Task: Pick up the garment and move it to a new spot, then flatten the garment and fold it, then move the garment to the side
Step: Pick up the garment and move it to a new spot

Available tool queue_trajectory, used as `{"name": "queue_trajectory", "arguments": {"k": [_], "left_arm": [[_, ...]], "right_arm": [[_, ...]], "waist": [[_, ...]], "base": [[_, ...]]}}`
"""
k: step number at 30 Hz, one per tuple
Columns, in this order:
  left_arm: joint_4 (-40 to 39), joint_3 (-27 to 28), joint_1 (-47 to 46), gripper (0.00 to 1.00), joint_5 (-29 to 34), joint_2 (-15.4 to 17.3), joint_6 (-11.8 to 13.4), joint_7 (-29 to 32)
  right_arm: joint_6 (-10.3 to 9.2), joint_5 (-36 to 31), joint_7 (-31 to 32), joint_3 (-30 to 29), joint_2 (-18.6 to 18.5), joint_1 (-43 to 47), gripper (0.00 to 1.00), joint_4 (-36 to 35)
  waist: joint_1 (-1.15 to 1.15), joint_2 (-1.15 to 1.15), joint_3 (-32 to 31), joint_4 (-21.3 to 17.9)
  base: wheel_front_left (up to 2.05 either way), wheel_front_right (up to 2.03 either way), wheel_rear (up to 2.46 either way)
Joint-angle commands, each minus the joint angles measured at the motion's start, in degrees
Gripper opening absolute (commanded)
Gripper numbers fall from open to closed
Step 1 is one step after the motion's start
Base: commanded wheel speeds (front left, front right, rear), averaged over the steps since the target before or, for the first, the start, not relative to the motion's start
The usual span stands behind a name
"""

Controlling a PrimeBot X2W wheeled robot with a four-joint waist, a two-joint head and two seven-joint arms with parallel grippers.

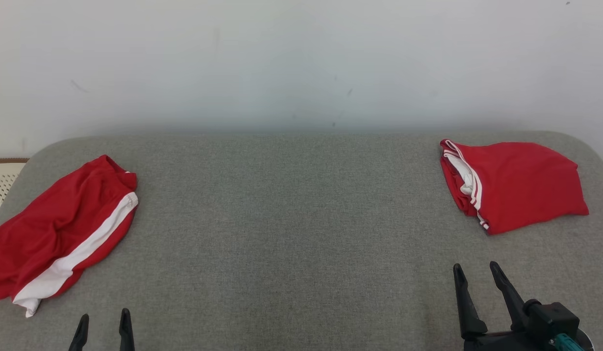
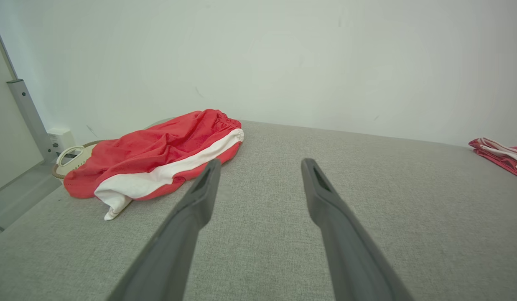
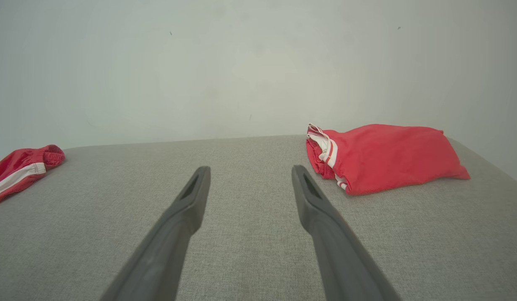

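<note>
We see left gripper (image 1: 105, 314) and right gripper (image 1: 476, 264), fingers wide, empty. The folded garment (image 1: 520, 183), far right on the counter (image 1: 301, 219), we judge finished; the crumpled garment (image 1: 57, 229), far left, awaits pickup and folding.

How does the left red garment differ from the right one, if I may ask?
The left shorts lie loose and rumpled; the right garment is folded into a compact stack. The left shorts show one broad white stripe; the right garment shows thin white stripes at its edge. Both are red, on grey fabric.
</note>
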Motion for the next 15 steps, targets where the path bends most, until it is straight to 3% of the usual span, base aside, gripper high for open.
{"name": "queue_trajectory", "arguments": {"k": [1,15], "left_arm": [[-0.21,0.31,0.11,1.0,-0.15,0.33,0.09,-0.35],[-0.44,1.14,0.81,1.0,-1.36,0.94,1.08,-0.46]], "right_arm": [[-0.06,0.03,0.09,-0.01,0.07,0.47,1.0,0.15],[-0.06,0.49,0.21,-0.11,0.45,1.1,1.0,0.92]], "waist": [[0.0,0.0,0.01,-0.05],[0.0,0.0,-0.31,2.05]], "base": [[0.0,0.0,0.0],[0.0,0.0,0.0]]}}
